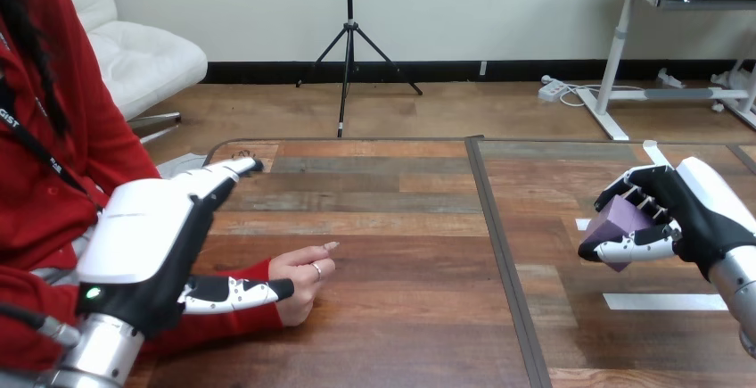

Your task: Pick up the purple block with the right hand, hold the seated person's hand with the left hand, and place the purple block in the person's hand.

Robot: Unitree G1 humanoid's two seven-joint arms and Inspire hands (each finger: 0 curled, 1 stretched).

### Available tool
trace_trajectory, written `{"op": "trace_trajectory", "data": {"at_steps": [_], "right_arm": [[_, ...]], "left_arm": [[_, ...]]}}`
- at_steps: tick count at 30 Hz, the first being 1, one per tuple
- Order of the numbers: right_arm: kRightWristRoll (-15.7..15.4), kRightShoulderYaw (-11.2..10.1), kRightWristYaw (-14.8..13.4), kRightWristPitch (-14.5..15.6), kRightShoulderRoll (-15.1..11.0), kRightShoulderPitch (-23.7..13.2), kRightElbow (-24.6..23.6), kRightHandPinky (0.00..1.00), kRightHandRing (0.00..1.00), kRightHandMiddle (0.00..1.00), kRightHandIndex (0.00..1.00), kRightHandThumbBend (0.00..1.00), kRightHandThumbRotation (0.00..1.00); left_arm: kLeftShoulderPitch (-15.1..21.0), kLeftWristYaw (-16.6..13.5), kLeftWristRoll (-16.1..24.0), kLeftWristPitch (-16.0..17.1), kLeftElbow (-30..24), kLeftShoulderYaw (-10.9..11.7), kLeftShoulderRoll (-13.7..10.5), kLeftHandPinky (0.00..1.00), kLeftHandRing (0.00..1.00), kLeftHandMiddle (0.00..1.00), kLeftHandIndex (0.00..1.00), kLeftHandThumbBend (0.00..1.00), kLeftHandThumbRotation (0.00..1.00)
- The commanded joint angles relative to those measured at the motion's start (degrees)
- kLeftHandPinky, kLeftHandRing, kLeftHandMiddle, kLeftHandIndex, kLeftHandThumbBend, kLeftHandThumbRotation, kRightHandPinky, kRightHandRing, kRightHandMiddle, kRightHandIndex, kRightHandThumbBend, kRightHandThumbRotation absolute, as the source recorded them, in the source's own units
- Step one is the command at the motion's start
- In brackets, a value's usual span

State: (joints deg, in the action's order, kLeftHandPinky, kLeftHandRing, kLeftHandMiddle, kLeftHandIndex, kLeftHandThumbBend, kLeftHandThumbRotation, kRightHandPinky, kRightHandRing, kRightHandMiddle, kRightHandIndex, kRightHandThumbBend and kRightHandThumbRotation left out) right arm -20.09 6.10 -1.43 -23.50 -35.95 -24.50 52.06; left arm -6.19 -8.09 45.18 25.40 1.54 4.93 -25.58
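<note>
"Where's the purple block [613, 221]?"
"In the right hand [700, 205], fingers curled round it, at the table's [401, 254] right side."
"And the left hand [147, 245]?"
"Fingers straight, thumb just beside the person's hand [308, 274], which rests on the table."

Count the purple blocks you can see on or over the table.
1. The purple block is held in the right hand at the view's right, with fingers and thumb curled round it. The arms and hands could hide another, though nothing hints at one.
</note>
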Motion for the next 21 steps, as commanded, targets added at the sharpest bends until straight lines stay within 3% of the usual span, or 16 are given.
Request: {"op": "trace_trajectory", "data": {"at_steps": [1, 14, 21], "right_arm": [[1.30, -1.68, -0.15, -0.59, -0.66, -1.95, -3.16, 0.39, 0.41, 0.47, 0.50, 0.65, 0.00], [1.53, -1.93, -0.68, -1.77, -0.59, -2.22, -2.57, 0.39, 0.42, 0.48, 0.50, 0.66, 0.00], [1.56, -2.00, -0.82, -1.73, -0.56, -2.18, -2.88, 0.37, 0.40, 0.46, 0.50, 0.66, 0.00]], "left_arm": [[5.53, 1.33, 0.70, -1.30, 2.03, -2.21, -3.19, 0.72, 0.77, 0.81, 0.79, 1.00, 0.40], [8.42, 8.58, -1.41, -2.89, 5.16, -5.65, -6.90, 0.74, 0.77, 0.78, 0.78, 1.00, 0.44], [10.07, 9.34, -1.23, -1.96, 7.54, -7.33, -8.49, 0.72, 0.75, 0.77, 0.76, 1.00, 0.46]]}}
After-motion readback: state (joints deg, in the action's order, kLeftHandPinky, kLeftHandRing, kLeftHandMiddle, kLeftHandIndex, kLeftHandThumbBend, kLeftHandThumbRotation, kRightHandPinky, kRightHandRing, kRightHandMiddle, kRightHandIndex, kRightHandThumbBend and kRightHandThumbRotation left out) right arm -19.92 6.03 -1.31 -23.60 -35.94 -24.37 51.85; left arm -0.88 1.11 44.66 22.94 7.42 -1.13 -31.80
